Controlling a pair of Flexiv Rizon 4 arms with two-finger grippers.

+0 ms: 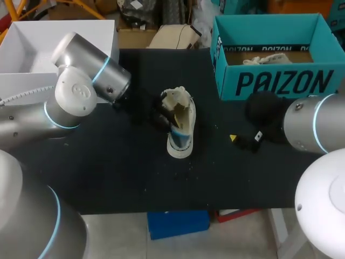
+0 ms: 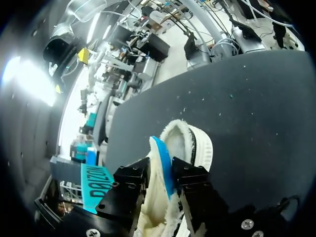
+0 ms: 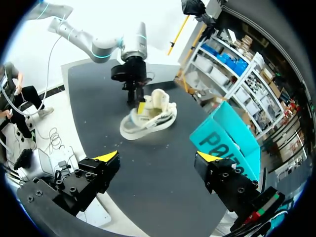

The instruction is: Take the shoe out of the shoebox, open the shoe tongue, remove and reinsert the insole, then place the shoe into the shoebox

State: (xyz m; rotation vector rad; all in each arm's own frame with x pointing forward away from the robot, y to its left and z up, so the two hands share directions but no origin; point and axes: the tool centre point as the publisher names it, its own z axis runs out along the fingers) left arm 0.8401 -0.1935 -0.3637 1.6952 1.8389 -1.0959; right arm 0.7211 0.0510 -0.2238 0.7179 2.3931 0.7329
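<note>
Lying in shoebox point(image 1: 280, 82): cream laces point(image 1: 267, 58)

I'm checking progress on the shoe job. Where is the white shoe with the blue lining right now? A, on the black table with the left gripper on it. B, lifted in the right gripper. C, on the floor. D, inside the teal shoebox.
A: the white shoe lies on the black table, outside the teal shoebox, with the left gripper at its insole; the right gripper is open and empty.

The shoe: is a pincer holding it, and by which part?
No: the left pincer is at the insole, not on the shoe itself; the right pincer is open and empty.
</note>
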